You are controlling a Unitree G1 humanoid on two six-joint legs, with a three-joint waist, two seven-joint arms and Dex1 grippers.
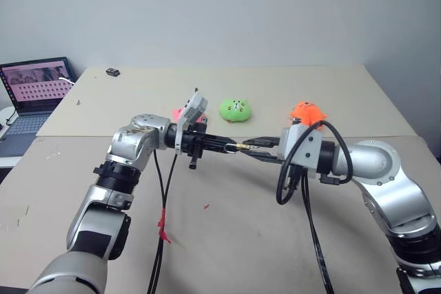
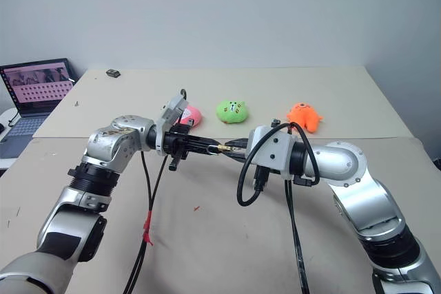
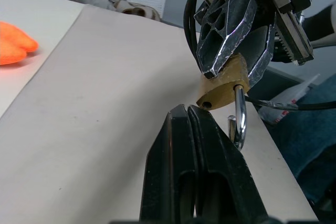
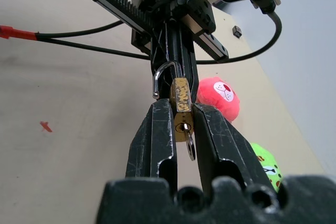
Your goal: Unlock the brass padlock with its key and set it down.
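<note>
Both sets of jaws are together. Your right gripper (image 4: 181, 124) is clamped on the body of the brass padlock (image 4: 181, 106), one finger on each flat side. Your left gripper (image 3: 191, 124) is pressed fully shut and sits right at the shackle, though you cannot tell from these views whether it pinches the loop or only rests beside it.

The padlock hangs in mid-air between your two hands, above the near part of the desk (image 1: 227, 239). The key (image 4: 189, 145) juts from the keyhole at the end of the body that faces the right wrist camera. In the left wrist view one leg of the silvery shackle stands clear of the body, so the lock looks already sprung open. By that reading the unlocking is done, and what is left for you is to lower the padlock and set it on the desk.

Your arms meet in front of the chest. The left gripper points across toward your right and the right gripper points forward and to your left, both close to level, tips almost touching at the padlock.
</note>
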